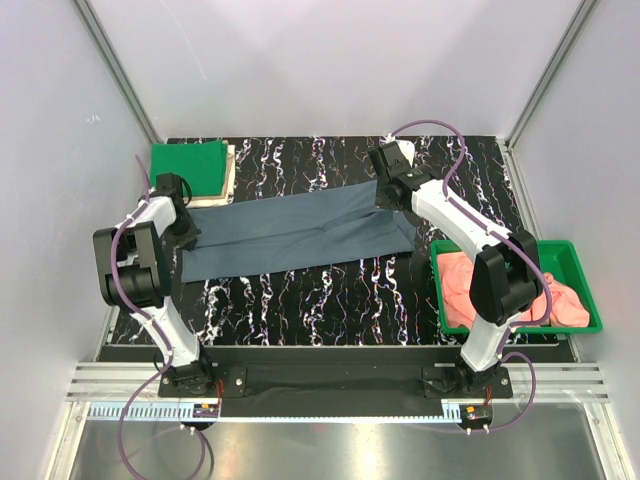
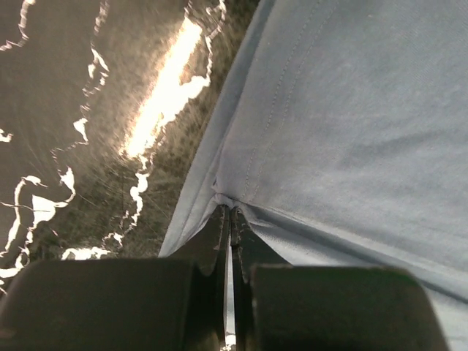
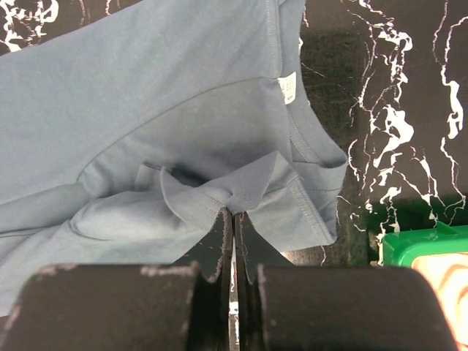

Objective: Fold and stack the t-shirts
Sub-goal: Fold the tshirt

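A slate blue-grey t-shirt (image 1: 300, 228) lies stretched across the black marbled table, folded lengthwise. My left gripper (image 1: 185, 232) is shut on its left edge; in the left wrist view the cloth (image 2: 351, 124) bunches into the tips of the left gripper (image 2: 231, 208). My right gripper (image 1: 385, 190) is shut on the right end, where the right wrist view shows the right gripper (image 3: 233, 212) pinching a fold of the sleeve and hem (image 3: 241, 186). A folded bright green t-shirt (image 1: 188, 165) rests on a beige one (image 1: 230, 168) at the back left. Salmon-pink t-shirts (image 1: 500, 285) fill the tray.
A rigid green tray (image 1: 575, 262) stands at the right edge of the table, also seen as a green tray corner (image 3: 417, 245) in the right wrist view. Grey walls close in on both sides. Bare marbled table (image 1: 320, 300) lies in front of the grey shirt.
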`<state>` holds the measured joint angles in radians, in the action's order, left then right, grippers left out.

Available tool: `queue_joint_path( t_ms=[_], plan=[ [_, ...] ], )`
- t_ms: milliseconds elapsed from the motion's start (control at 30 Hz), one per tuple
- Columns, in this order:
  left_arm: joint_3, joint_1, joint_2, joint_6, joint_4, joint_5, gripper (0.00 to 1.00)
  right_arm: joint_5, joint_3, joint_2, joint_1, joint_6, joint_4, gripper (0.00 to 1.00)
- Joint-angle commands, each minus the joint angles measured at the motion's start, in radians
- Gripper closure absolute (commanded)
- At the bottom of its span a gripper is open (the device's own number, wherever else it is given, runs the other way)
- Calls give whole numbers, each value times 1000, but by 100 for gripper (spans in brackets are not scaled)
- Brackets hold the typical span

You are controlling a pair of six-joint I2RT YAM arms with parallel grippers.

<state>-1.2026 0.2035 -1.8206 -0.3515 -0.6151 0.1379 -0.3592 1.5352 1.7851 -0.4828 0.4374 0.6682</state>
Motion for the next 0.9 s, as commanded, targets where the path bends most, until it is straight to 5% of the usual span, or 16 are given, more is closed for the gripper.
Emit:
queue_joint_path(
  t_ms=[0,867],
  plan=[
    [-41,1,-14,-4,-5,83,100,-64,-10,-19,10,-6,-33,100],
    [-66,1,-49,-130,-23,186,100,-184,54,102,42,-97,-174,100]
  ],
)
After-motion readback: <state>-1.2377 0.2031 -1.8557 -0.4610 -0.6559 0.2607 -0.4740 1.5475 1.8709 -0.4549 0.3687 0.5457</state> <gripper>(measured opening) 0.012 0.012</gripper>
